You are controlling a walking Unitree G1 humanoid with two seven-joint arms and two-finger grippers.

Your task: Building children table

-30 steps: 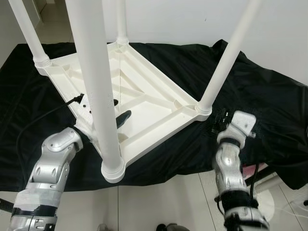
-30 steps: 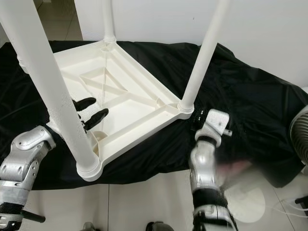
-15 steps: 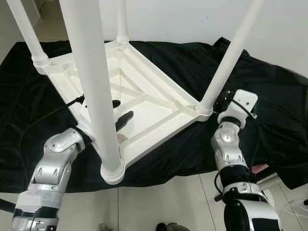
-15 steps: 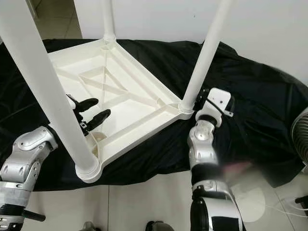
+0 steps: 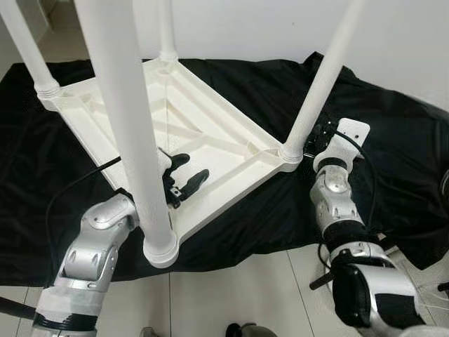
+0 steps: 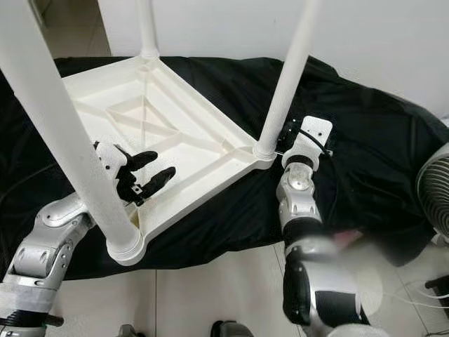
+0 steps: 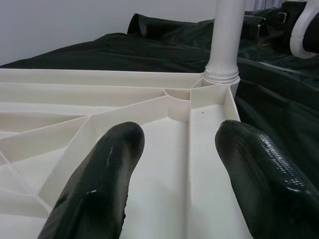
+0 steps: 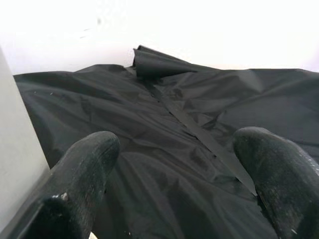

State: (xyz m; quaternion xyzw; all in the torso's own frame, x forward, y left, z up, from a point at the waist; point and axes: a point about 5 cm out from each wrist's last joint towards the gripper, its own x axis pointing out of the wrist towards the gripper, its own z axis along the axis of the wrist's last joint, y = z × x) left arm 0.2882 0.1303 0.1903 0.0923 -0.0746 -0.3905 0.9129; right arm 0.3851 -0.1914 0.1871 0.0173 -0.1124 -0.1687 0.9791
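Left end effector [image 6: 149, 170]: fingers spread wide, gripping nothing, poised above the ribbed underside of the upturned white children's table [image 5: 203, 133], just behind the nearest leg [image 5: 133, 140]. Table upside down on a black cloth [image 5: 393, 140] spread over a work table, 4 legs pointing up. Right end effector [image 8: 174, 184]: fingers wide apart, nothing between them, black cloth beneath, close beside the right corner leg [image 6: 284, 77]. White fan [image 6: 431, 196] at the far right edge.

Home room, white tiled floor [image 5: 231, 288], plain white wall [image 5: 245, 28], standing fan [image 6: 431, 193]
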